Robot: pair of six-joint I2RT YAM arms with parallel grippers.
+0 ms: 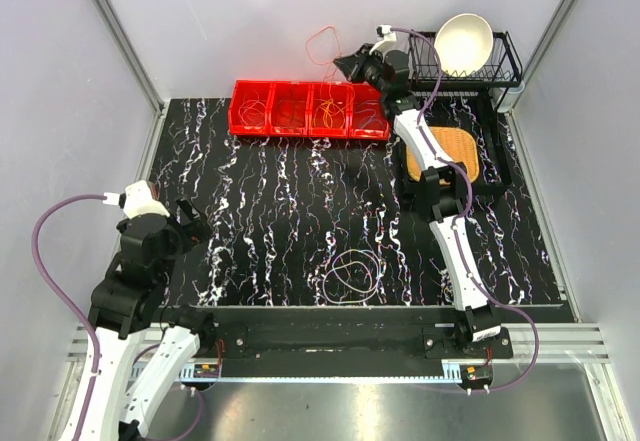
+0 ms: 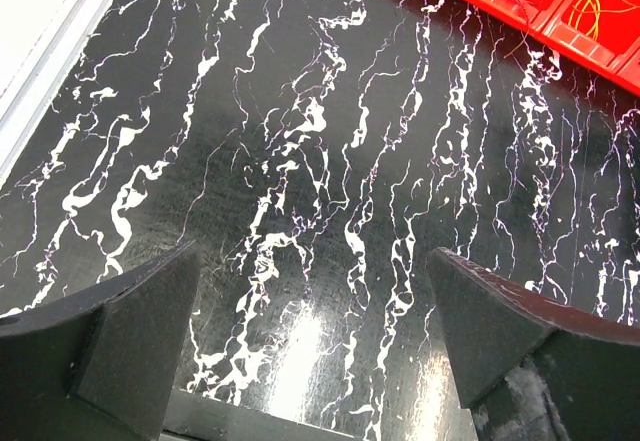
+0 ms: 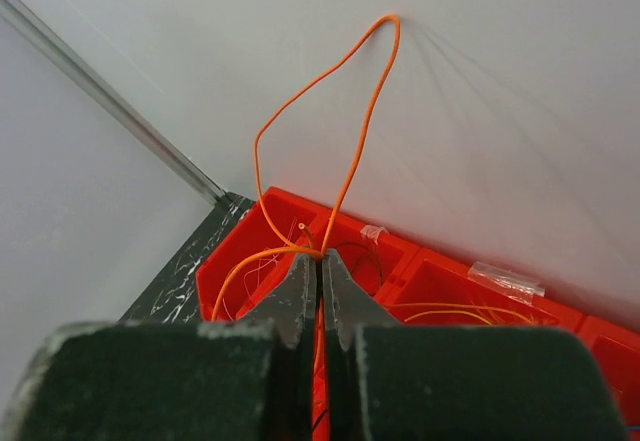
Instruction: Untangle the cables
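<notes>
Both arms are made of white shells with black joints. The left arm [image 1: 130, 296], at the near left, has bulky black joint housings and a small white part where its hose enters. The right arm [image 1: 455, 251] has long, slim white links. One thick purple hose [image 1: 36, 241] belongs to the left arm, and a second purple hose [image 1: 415, 31] to the right arm. The left gripper [image 2: 315, 331] has dark, wedge-shaped fingers [image 2: 130, 331] with pale scuffs. The right gripper [image 3: 320, 281] has dark fingers that narrow to thin tips.
</notes>
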